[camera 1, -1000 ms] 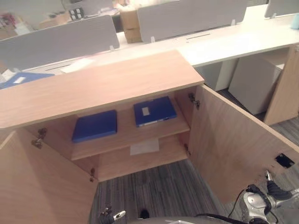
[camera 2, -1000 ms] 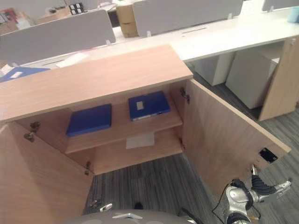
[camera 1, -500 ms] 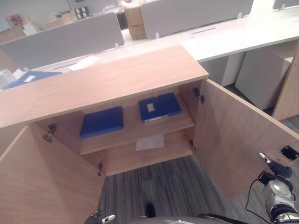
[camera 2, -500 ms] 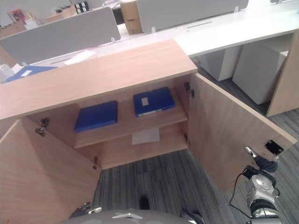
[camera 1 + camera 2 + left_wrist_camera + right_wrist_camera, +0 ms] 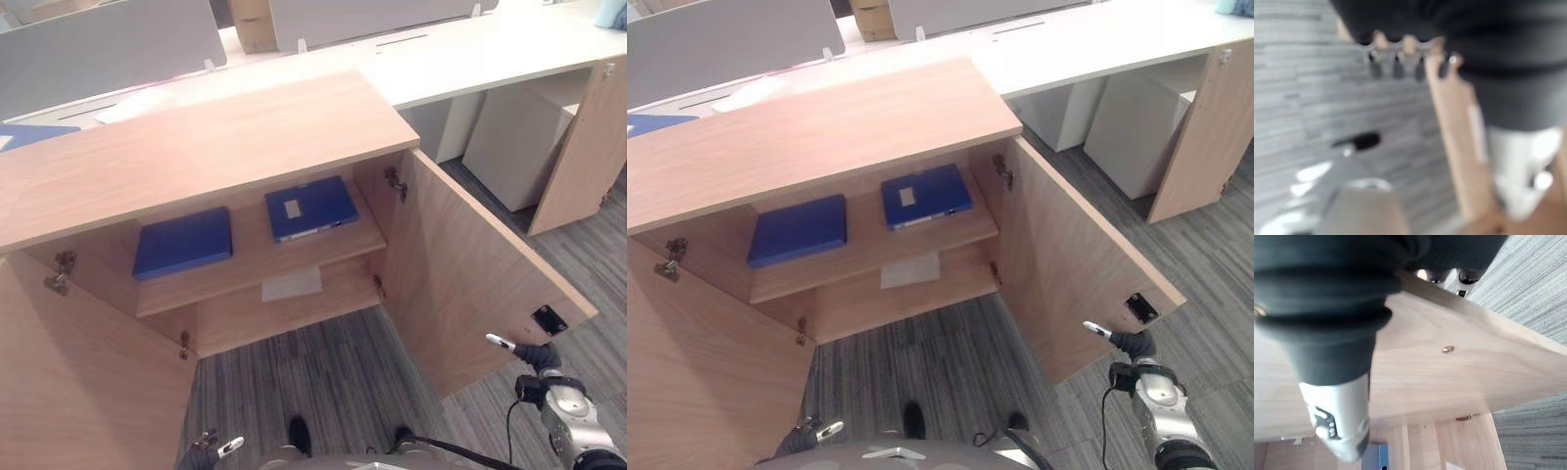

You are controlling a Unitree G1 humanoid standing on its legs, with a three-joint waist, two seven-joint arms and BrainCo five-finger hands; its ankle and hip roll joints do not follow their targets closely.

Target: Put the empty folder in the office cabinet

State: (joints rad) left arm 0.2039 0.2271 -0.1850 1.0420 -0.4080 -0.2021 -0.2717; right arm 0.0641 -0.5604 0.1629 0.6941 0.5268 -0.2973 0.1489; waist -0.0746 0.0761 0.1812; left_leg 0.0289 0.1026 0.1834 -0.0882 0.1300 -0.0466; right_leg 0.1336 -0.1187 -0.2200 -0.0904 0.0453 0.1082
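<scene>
The wooden office cabinet [image 5: 225, 137] stands with both doors swung wide. On its upper shelf lie two blue folders flat, one plain [image 5: 183, 242] at the left and one with a white label [image 5: 311, 207] at the right. My right hand [image 5: 524, 354] hangs low beside the outer edge of the right door [image 5: 470, 284], fingers relaxed and holding nothing; its wrist view looks along that door [image 5: 1459, 377]. My left hand [image 5: 211, 446] hangs low near the left door [image 5: 88, 382], fingers [image 5: 1400, 63] loosely straight and holding nothing.
A white sheet [image 5: 291, 284] lies on the lower shelf. Another blue folder [image 5: 29, 135] rests on the desk behind the cabinet's left end. White desks [image 5: 490, 49] with grey screens run behind. Grey striped carpet [image 5: 313, 382] lies before the cabinet.
The whole view has shifted as the camera moved. My right hand has turned beside the right door, its fingers now pointing left across the door's inner face. The folders have not moved.
</scene>
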